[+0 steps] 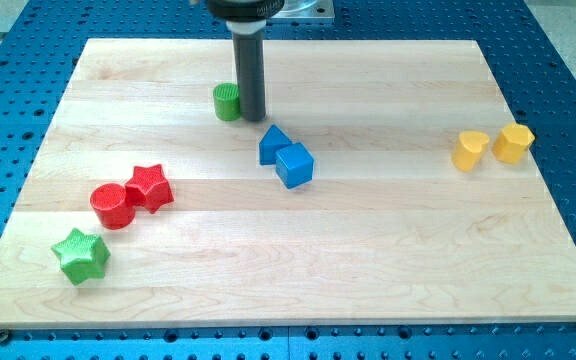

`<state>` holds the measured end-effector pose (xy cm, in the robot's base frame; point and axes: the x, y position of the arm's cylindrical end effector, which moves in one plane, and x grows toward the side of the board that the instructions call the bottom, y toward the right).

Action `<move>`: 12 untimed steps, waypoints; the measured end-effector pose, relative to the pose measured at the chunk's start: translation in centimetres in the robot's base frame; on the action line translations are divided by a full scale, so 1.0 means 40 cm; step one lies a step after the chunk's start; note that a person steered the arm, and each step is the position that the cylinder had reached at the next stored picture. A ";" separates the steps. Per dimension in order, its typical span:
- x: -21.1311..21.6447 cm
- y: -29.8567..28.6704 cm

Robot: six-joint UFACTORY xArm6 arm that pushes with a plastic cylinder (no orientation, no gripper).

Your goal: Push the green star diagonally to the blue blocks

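The green star (81,255) lies at the view's lower left of the wooden board (368,260). Two blue blocks sit touching near the middle: a blue triangular block (273,143) and a blue cube (294,165) just below and right of it. My tip (253,118) rests on the board near the view's top, right beside a green cylinder (227,101) and just above and left of the blue blocks. The tip is far from the green star.
A red cylinder (113,206) and a red star (150,187) sit touching, just above and right of the green star. A yellow heart-like block (469,151) and a yellow block (514,143) lie at the view's right.
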<state>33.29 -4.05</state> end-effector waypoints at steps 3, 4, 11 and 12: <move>0.312 -0.140; 0.321 -0.198; 0.475 -0.630; 0.475 -0.627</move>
<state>52.31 -29.14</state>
